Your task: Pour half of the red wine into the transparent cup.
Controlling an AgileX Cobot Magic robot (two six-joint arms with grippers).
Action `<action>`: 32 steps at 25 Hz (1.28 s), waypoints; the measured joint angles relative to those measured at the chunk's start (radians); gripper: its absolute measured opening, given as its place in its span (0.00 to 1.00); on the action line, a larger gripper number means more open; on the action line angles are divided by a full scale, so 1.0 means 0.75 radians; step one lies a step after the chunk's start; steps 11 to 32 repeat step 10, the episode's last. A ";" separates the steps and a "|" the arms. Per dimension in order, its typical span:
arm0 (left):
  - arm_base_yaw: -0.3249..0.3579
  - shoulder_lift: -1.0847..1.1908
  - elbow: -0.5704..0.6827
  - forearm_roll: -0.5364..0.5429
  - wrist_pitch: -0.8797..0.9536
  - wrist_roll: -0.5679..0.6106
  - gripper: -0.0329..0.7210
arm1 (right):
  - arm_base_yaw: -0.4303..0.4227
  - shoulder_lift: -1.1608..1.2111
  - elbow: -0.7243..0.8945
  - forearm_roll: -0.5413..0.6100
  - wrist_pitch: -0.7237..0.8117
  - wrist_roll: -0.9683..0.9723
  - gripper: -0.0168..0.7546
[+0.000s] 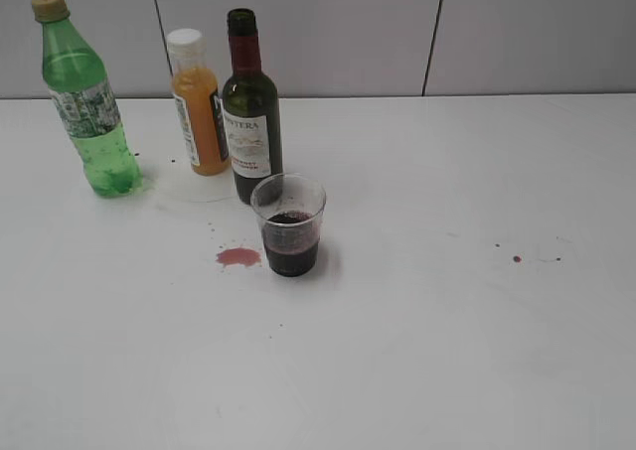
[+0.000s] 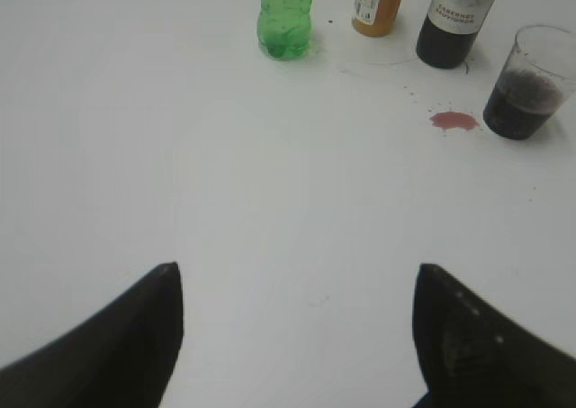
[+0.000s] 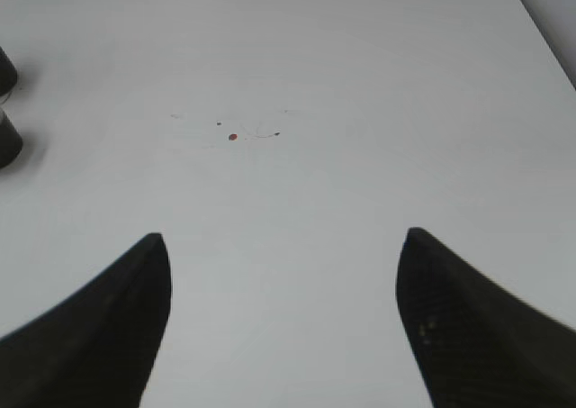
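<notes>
Nearest the cameras, both grippers hang over bare tabletop. In the left wrist view the left gripper (image 2: 297, 336) has its jaws spread wide with nothing between them; in the right wrist view the right gripper (image 3: 283, 322) is likewise spread and empty. Neither gripper appears in the exterior view.

Farther out on the white table (image 1: 447, 351) stands the transparent cup (image 1: 289, 225), upright, holding dark red wine in its lower part. Just to its left lies a small red spill (image 1: 238, 257). A few red droplets (image 1: 517, 259) mark the table well to the right of the cup.

Directly behind the cup, just beside it, stands the wine bottle (image 1: 249, 122), upright and uncapped, label toward the camera. How much wine it holds cannot be told through the dark glass. The orange juice bottle (image 1: 197, 104) stands close at its left, nearly touching. The green soda bottle (image 1: 87, 97) stands apart, farther left.

Risks from this state:
- The cup sits close in front of the wine bottle. An approach to the bottle from the front is likely to knock the cup over and spill its contents.
- The juice bottle crowds the left side of the wine bottle. Wide jaws closing there may catch or topple it.
- The open neck means any tilt during lifting releases wine early.
- The existing spill may leave the surface slick under the cup.
</notes>
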 joint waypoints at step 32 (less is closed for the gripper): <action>0.000 0.000 0.000 0.001 0.000 -0.001 0.83 | 0.000 0.000 0.000 0.000 0.000 0.000 0.79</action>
